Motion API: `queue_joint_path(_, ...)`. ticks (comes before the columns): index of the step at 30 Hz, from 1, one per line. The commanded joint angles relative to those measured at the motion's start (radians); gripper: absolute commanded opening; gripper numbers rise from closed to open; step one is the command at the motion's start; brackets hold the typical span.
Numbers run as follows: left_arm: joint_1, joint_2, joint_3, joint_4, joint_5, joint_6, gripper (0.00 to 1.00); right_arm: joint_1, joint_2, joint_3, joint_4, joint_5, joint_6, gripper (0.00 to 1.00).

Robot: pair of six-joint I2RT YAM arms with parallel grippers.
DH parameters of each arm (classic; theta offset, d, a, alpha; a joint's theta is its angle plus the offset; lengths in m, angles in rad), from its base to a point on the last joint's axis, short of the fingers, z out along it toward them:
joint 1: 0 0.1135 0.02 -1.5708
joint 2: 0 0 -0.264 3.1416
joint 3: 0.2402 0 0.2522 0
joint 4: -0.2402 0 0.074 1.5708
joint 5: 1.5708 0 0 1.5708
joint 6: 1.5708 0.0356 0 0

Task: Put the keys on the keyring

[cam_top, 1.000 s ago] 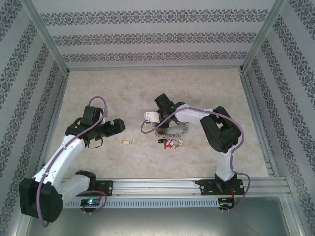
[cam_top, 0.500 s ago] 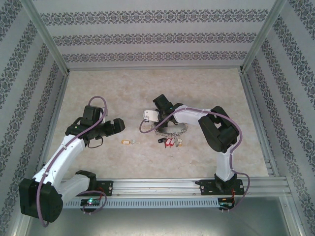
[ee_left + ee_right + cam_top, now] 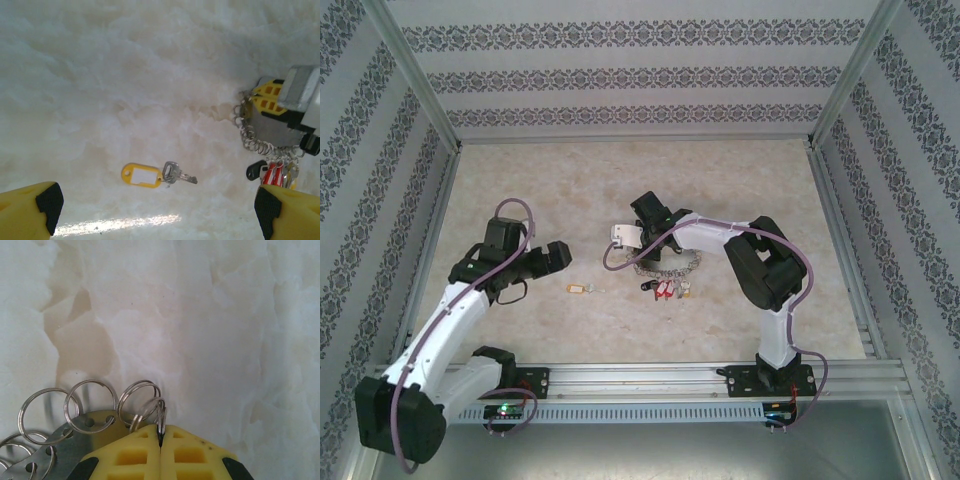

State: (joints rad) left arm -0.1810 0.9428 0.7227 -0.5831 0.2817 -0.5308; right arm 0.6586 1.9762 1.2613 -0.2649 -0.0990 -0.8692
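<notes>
I take the keyring (image 3: 671,267) as my landmark: a grey metal piece fringed with small split rings, lying mid-surface (image 3: 620,180).

The right end effector (image 3: 161,434) stands over the keyring's far-left edge, clamped shut on 1 split ring (image 3: 162,417) at that rim. The left end effector (image 3: 159,207) hangs wide open and empty, well to the left of the keyring.

A bunch of tagged keys (image 3: 666,290), some red, sits against the keyring's near edge, apparently already hooked on. 1 yellow-tagged key (image 3: 159,175) lies loose on the surface to the keyring's left, between it and the left end effector.

As I read it, the step is pinning that ring so the loose key can be brought to it. I would keep the pinch firm and the ring raised just clear of the surface. Then I would drop the left end effector onto the key's metal head, not the floppy tag.

The right wrist view shows me the pinch itself, wire between the pads. The left wrist view gives the key's heading, blade toward the keyring. The top view gives both arms' spacing.
</notes>
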Motion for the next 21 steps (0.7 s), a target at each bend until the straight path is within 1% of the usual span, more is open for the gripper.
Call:
queue_joint_path(1,0.013,-0.088,-0.02,0.123,-0.03,0.029,0.99,-0.001,-0.094,-0.034,-0.023,-0.039,0.005,0.0)
queue_joint_path(6,0.012,-0.213,-0.082,0.376,-0.075,0.051,0.99,-0.017,-0.247,-0.147,0.078,-0.071,0.026,0.0)
queue_joint_path(9,0.012,-0.214,-0.079,0.487,-0.05,0.067,0.99,-0.036,-0.329,-0.209,0.144,-0.115,0.054,0.0)
queue_joint_path(12,0.01,-0.157,-0.038,0.546,0.043,0.101,0.99,-0.058,-0.405,-0.259,0.195,-0.193,0.064,0.0)
queue_joint_path(16,-0.019,-0.083,0.005,0.629,0.187,0.203,0.96,-0.083,-0.476,-0.3,0.246,-0.262,0.097,0.0)
queue_joint_path(19,-0.062,-0.039,0.045,0.679,0.322,0.36,0.96,-0.102,-0.548,-0.353,0.328,-0.343,0.166,0.0)
queue_joint_path(21,-0.112,-0.012,0.083,0.673,0.396,0.493,0.96,-0.119,-0.602,-0.385,0.37,-0.429,0.208,0.0)
